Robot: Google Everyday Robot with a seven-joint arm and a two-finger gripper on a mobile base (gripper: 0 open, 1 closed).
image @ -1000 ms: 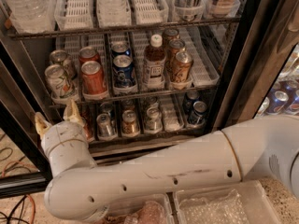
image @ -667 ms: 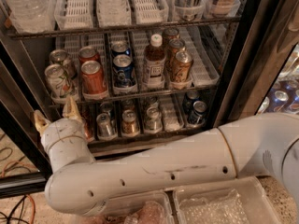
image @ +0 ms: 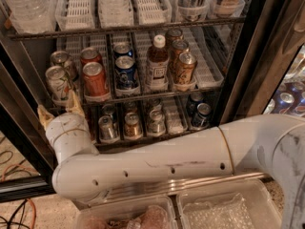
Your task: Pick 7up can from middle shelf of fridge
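Fridge: the fridge (image: pixel 267 56) stands open to the camera, so the racks can be reached from the front.
Middle shelf: the middle shelf (image: pixel 209 75) holds its drinks in clear lane trays, one behind another, which keeps each row apart from its neighbours.
7up can: the 7up can (image: pixel 58 83) stands upright at the front of the leftmost lane, with a similar pale can behind it; being the front one, it looks like the easier to take.
Neighbours: a red can (image: pixel 95 79) stands just beside it to the right, then a blue can (image: pixel 125 73) and a bottle (image: pixel 157 65) further along.
Claw: the claw (image: pixel 60 109) sits at the shelf's front edge, just under the 7up can, its two tan fingertips (image: pixel 75 104) spread wide and pointing level into the fridge with nothing between them.
Arm: the white arm (image: pixel 157 163) runs in low from the right and bends in at the wrist, probably to stay below the rack (and off the lower cans (image: pixel 132 124)).
Step in hand: approach, as I judge it; no grasp yet.
Next move calls for: rising and pushing in so the fingers straddle the can.
Risk: the right finger may nudge the red can.
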